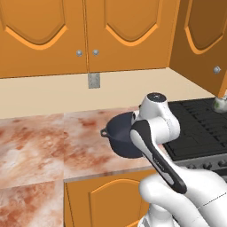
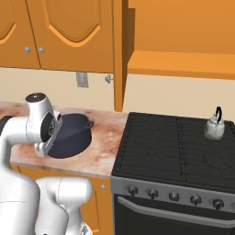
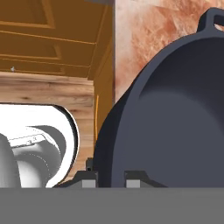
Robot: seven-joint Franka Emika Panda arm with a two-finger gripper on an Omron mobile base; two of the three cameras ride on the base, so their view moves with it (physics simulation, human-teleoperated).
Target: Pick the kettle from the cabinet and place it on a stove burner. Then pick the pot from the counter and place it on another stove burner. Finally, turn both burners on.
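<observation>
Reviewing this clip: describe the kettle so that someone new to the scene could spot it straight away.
Start at the black cooktop to the right of the marbled counter. On its far right grate stands the kettle, upright. It is small and whitish with a thin black arched handle, unlike the wide dark pot on the counter.

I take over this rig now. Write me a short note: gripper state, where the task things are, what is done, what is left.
Gripper: shut on the pot, fingertips either side of its rim in the hand view.
Pot: at the counter, left of the stove; whether it is lifted I cannot tell.
Kettle: upright on a rear right burner.
Cabinet: open, shelf bare.
Done: kettle placed.
Left: carry the pot to another burner, then turn both burners on with the knobs.
</observation>
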